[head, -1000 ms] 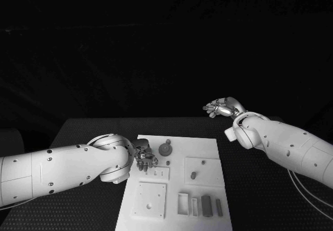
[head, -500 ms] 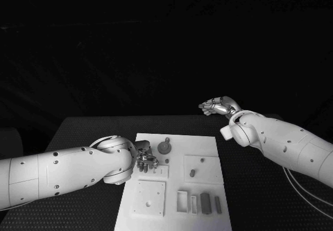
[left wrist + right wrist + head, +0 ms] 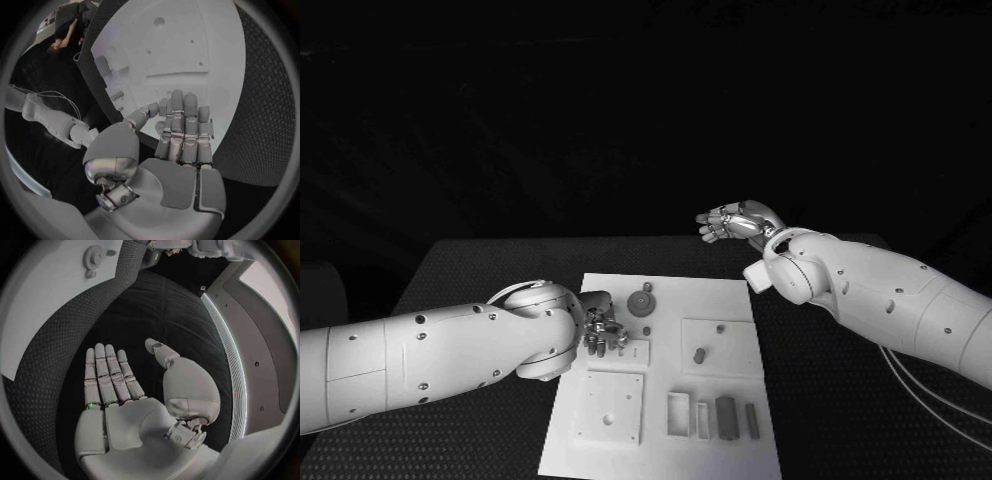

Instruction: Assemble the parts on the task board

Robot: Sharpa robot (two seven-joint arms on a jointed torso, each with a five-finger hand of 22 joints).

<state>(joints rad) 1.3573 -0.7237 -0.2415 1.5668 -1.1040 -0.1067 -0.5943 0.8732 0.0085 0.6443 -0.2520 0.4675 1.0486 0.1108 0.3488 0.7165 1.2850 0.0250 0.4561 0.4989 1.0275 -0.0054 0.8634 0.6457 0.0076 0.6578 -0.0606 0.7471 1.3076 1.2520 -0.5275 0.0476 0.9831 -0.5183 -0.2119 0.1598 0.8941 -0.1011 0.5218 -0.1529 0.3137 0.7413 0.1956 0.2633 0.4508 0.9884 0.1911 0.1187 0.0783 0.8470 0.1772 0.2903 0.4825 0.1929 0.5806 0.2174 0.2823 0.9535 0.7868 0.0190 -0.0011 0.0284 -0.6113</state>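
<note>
Head view shows the white task board lying flat on the black bench, and every place below is given from that board. The left arm comes across low beside the board's left edge, bent so that its left robot hand hangs over the board's upper left part, next to a round grey part with a small knob. Whether the fingers touch the board cannot be told from this view. In the left wrist view the same robot hand has its fingers extended and lying side by side, pointing toward the board, with the thumb set off to one side; a small grey piece is held between thumb and index finger.

The right arm reaches up past the board's far right corner, and the right robot hand is held low, near the level of the bench top, beyond the board's far edge. In the right wrist view this robot hand is flat, fingers straight and close together, thumb apart, palm bare and holding nothing.

Other grey parts lie on the board: a small upright piece near its middle and longer bars along its near edge.
</note>
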